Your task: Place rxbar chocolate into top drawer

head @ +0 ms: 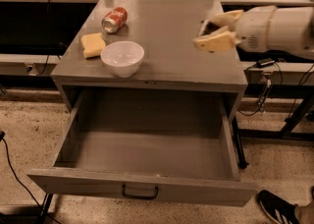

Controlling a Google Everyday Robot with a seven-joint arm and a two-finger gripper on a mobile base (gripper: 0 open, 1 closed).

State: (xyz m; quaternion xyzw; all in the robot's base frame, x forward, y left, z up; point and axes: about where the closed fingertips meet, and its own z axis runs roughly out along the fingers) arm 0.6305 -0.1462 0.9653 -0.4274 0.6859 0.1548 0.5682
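Observation:
My gripper [210,30] hangs above the right side of the cabinet top, its white arm coming in from the right. Its two cream fingers [214,42] are closed on a small dark bar, the rxbar chocolate [207,27], of which only a sliver shows between them. The bar is held clear of the surface. The top drawer [142,183] is pulled wide open below the cabinet top, grey wood with a small dark handle [140,192] on its front panel. Nothing shows inside it.
On the left of the grey cabinet top [167,51] stand a white bowl [122,57], a yellow sponge block [92,44] and a red soda can [114,19] lying on its side. Cables and a table frame are at right. A dark shoe [277,207] is at bottom right.

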